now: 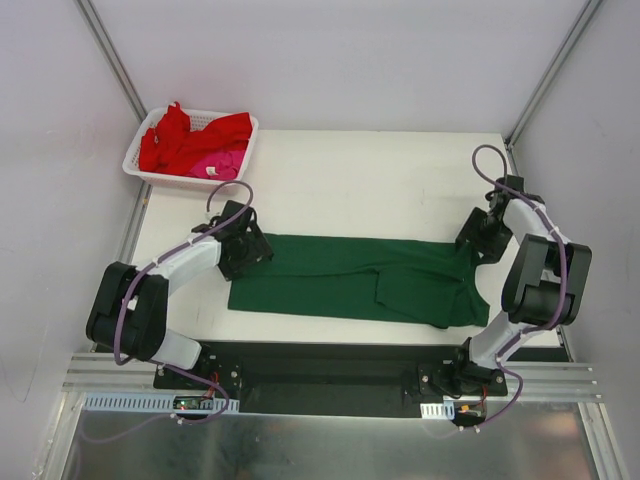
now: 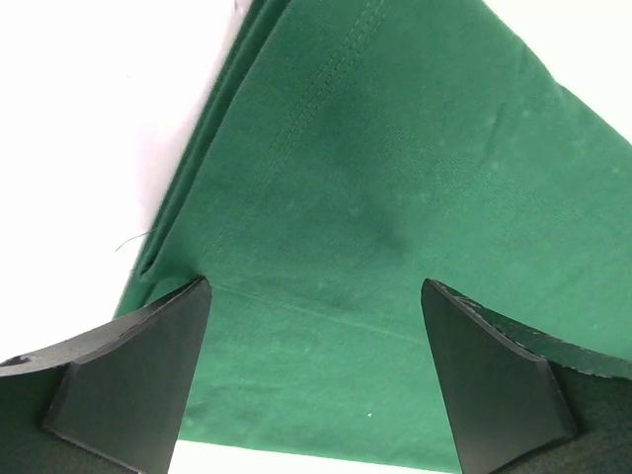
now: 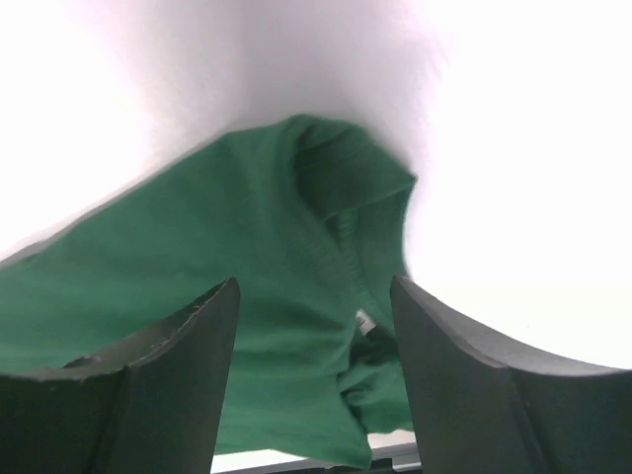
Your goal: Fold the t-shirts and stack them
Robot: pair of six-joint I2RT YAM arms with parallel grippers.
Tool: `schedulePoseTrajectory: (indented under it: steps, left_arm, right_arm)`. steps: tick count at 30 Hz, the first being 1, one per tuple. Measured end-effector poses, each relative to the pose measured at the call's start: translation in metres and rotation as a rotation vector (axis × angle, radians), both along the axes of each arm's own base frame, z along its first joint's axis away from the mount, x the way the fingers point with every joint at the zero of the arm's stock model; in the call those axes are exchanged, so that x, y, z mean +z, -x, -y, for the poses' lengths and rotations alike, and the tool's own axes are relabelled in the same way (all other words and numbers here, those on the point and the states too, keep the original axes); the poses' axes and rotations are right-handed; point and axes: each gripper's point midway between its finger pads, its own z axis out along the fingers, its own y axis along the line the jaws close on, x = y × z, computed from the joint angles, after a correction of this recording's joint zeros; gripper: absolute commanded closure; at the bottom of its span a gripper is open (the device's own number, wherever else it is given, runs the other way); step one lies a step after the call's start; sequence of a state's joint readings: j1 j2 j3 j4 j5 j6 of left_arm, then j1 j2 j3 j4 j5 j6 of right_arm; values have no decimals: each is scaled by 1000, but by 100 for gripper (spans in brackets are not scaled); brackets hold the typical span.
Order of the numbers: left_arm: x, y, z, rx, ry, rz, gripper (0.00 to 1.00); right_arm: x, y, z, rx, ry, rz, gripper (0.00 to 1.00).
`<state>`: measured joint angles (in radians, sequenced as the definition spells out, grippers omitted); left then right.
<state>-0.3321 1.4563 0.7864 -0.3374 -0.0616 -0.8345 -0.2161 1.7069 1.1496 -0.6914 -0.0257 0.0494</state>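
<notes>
A dark green t-shirt (image 1: 340, 280) lies flat across the table as a long folded band. My left gripper (image 1: 258, 250) is open over its left end. In the left wrist view the green cloth (image 2: 395, 178) with its stitched hem fills the space under the left gripper (image 2: 316, 286), and nothing is pinched. My right gripper (image 1: 478, 245) is at the shirt's right end. There its fingers (image 3: 188, 336) stand apart over the bunched collar (image 3: 346, 188) and a small white label (image 3: 365, 321). A red t-shirt (image 1: 180, 140) and a pink one (image 1: 220, 163) lie in the basket.
The white mesh basket (image 1: 140, 165) sits at the table's back left corner. White walls and metal posts close in the table on the left, back and right. The black base rail (image 1: 320, 365) runs along the near edge.
</notes>
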Motion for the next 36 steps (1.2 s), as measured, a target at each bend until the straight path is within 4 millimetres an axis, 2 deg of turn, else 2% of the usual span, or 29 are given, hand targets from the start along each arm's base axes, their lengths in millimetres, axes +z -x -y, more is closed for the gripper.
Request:
schedulePoseTrajectory:
  steps: [3,5,8,9,11,14,17,20,22,26,30,36]
  left_arm:
    - [12,0,0,-30,0,35,13]
    - [27,-4,1,-46,9,80,13]
    - [54,-12,3,-61,27,165,14]
    - [63,-14,4,-63,36,194,14]
    - [77,-14,4,-64,46,236,14]
    - [81,-10,4,-63,42,257,20]
    - [63,2,-3,-51,17,208,27]
    - [40,10,-6,-58,-15,115,28]
    - [30,8,-4,-76,-34,75,24]
    - [27,-7,6,-145,-63,55,22]
    - [28,-16,9,-186,-78,67,21]
    - [13,-12,6,-224,-108,17,20]
  right_arm:
    - [27,-5,-11,37,4,66,32]
    - [56,-9,-27,84,10,140,32]
    - [95,-15,-64,172,-5,262,32]
    - [103,-14,-79,200,-18,287,32]
    - [106,-7,-104,245,-45,306,32]
    - [87,9,-128,270,-75,254,32]
    - [60,25,-134,262,-78,164,32]
    - [28,39,-133,231,-66,62,32]
    - [17,44,-131,217,-56,27,31]
    - [-11,58,-121,194,-16,-31,31]
    - [-28,62,-115,185,12,-83,31]
    - [-28,51,-110,179,11,-116,31]
